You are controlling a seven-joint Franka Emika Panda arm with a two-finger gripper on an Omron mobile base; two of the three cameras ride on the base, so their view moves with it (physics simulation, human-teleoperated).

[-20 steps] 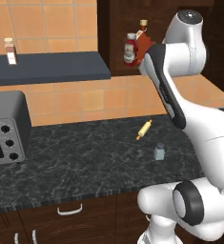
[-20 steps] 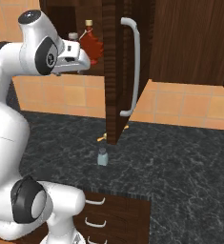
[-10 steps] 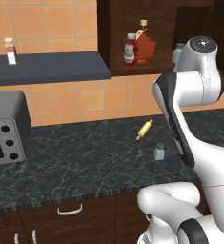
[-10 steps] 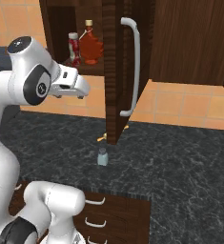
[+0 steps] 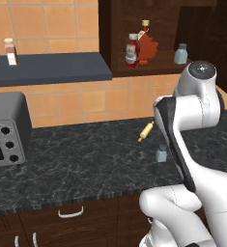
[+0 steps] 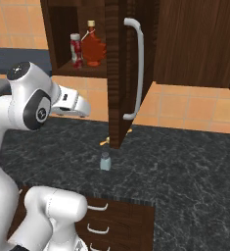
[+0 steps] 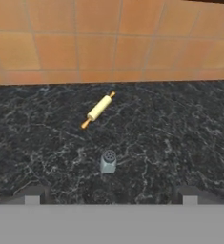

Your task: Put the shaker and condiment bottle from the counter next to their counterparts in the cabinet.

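The shaker [image 5: 161,153] [image 6: 105,161] stands upright on the counter [image 5: 86,164], and in the hand view it sits at centre [image 7: 108,162]. My gripper [image 7: 110,198] hovers above and short of it, open, its fingertips [image 7: 32,197] wide apart with nothing between them. The condiment bottle [image 5: 132,49] [image 6: 76,50] stands in the cabinet [image 5: 120,29] beside the maple-leaf bottle [image 5: 147,46] [image 6: 93,46]. A matching shaker [image 5: 181,54] stands further right on the same shelf.
A rolling pin [image 5: 146,130] [image 7: 99,109] lies on the counter behind the shaker. The open cabinet door [image 6: 124,73] with its long handle hangs above the shaker. At the left are a toaster oven [image 5: 4,130] and a blue-grey wall shelf [image 5: 47,67] with jars.
My arm has drawn back from the cabinet and dropped lower, over the counter. The condiment bottle stays on the cabinet shelf. The shaker on the counter has not moved.
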